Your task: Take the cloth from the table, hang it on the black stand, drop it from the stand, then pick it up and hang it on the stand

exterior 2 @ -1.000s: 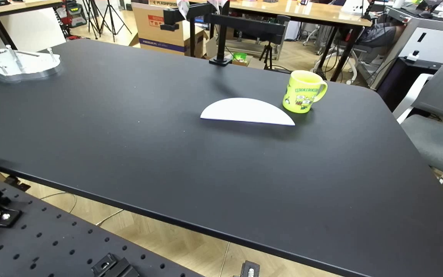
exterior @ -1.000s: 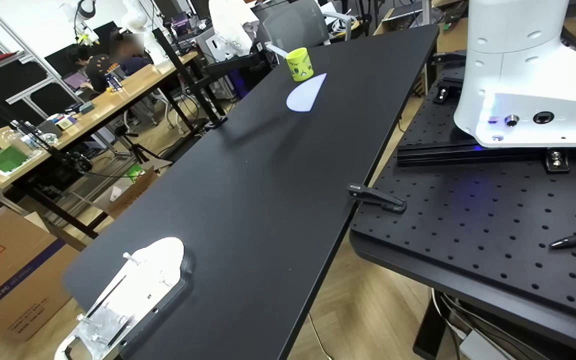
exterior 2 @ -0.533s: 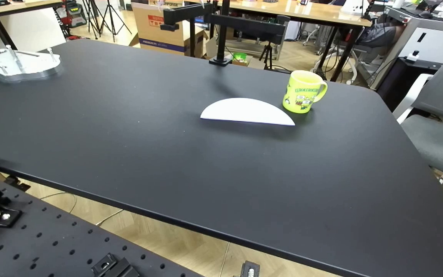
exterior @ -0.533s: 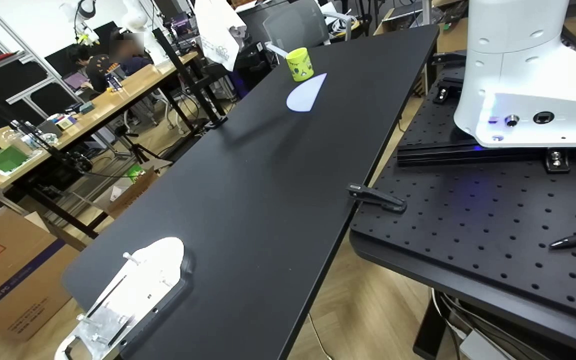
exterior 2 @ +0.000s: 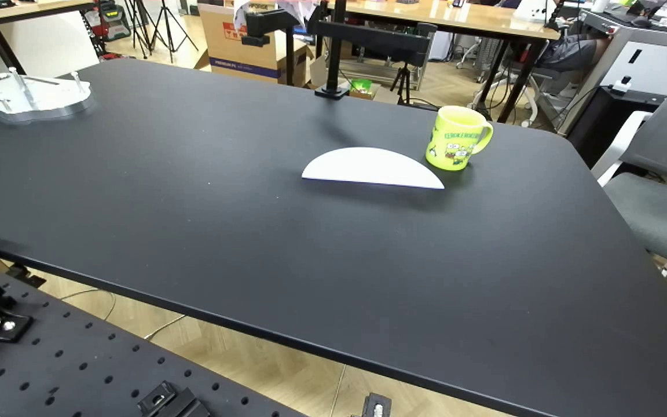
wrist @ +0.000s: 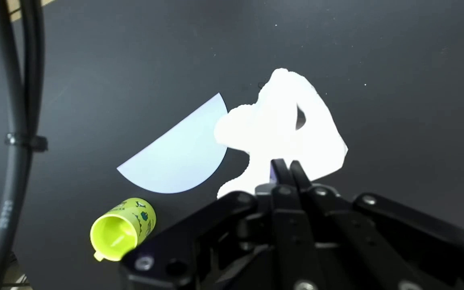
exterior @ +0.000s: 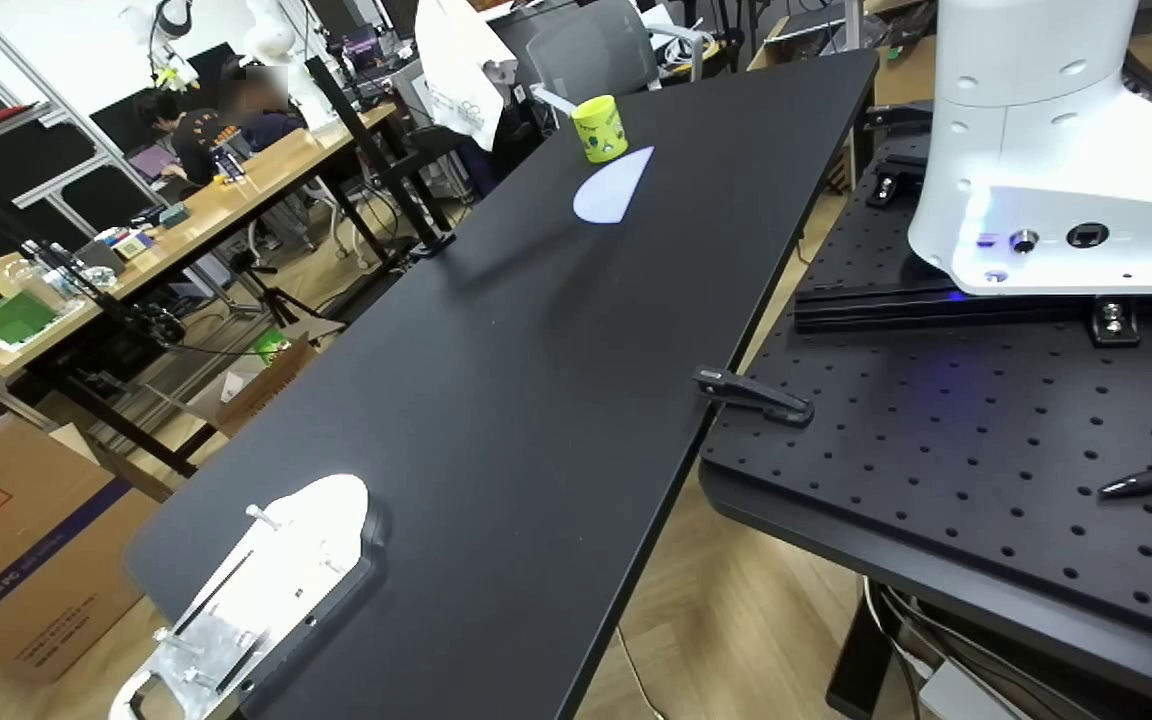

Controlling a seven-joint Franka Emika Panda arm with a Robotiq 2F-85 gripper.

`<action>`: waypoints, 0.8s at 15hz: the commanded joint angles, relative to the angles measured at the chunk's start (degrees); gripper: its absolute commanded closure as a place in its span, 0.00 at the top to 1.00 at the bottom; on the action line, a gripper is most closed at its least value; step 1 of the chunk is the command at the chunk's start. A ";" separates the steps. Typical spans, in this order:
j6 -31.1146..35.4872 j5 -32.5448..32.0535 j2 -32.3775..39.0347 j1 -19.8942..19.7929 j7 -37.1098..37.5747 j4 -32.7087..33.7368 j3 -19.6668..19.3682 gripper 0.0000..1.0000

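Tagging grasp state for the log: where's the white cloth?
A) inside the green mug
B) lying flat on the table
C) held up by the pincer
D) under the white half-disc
C: in an exterior view the white cloth hangs up off the black table, and the wrist view shows the closed pincer right at it.

The cloth (exterior: 456,65) looks soft and creased, its weave too washed out by glare in the wrist view to judge. The counter (exterior 2: 310,249) is smooth and matt, like the stand (exterior 2: 334,63); the mug (exterior 2: 455,139), plastic, glossy inside; the half-disc (exterior 2: 374,168), smooth; the far box (exterior 2: 246,49), cardboard.
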 commanded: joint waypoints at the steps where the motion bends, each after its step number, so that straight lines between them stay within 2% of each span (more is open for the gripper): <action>1: 0.55 0.14 -1.15 -0.84 0.50 -4.57 -0.58 0.01; 12: 9.45 -3.83 -2.15 -0.19 -7.15 -16.04 0.49 0.01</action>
